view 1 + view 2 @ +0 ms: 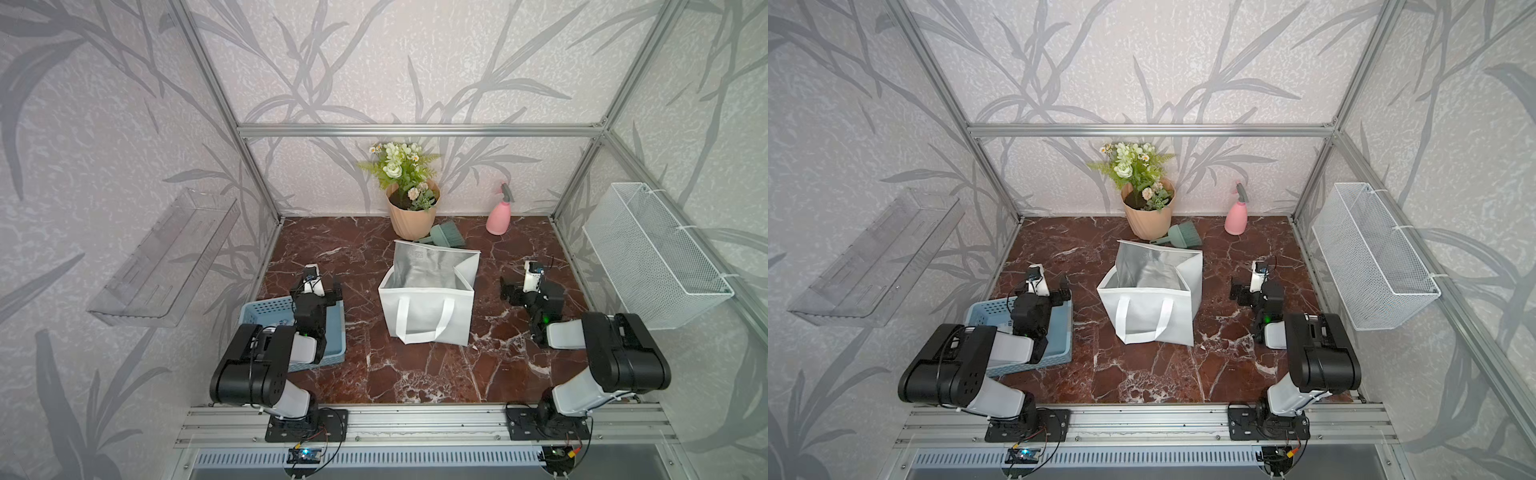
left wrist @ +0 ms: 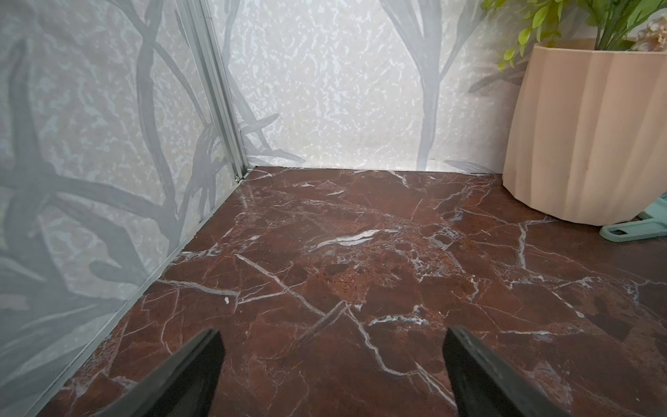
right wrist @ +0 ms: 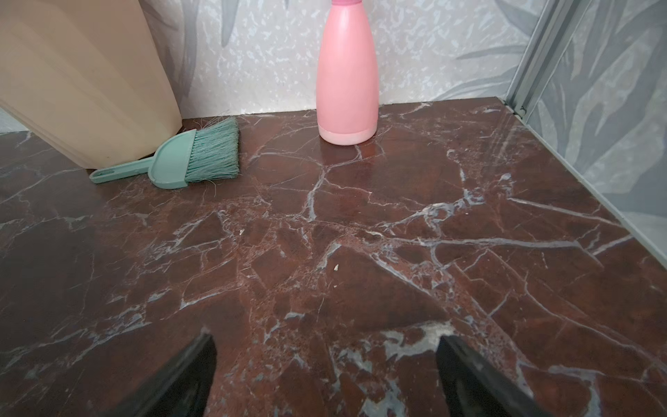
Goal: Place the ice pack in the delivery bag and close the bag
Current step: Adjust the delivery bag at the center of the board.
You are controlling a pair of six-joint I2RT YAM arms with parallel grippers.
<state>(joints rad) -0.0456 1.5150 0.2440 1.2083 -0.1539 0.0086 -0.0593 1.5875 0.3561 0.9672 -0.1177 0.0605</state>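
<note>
Our left fingers (image 2: 195,372) and right fingers (image 3: 465,375) spread wide, holding nothing. The delivery bag (image 1: 428,307) stands open mid-surface (image 1: 415,374). At its eight o'clock, the blue basket (image 1: 336,332) shows a pale patch, seemingly the ice pack (image 1: 277,323).

The counter (image 1: 415,374) is dark red-brown marble with white veins. The bag (image 1: 428,316) is white outside and silver inside. The basket (image 1: 270,309) is pale blue, dotted with holes. The pot (image 1: 411,218) is peach with vertical ribs and holds white and green flowers (image 1: 395,164). The bottle (image 3: 347,83) is pink and the brush (image 3: 202,157) is teal. The walls (image 1: 374,62) are pale with a grey leaf pattern. The wire bin (image 1: 652,257) is white.
</note>
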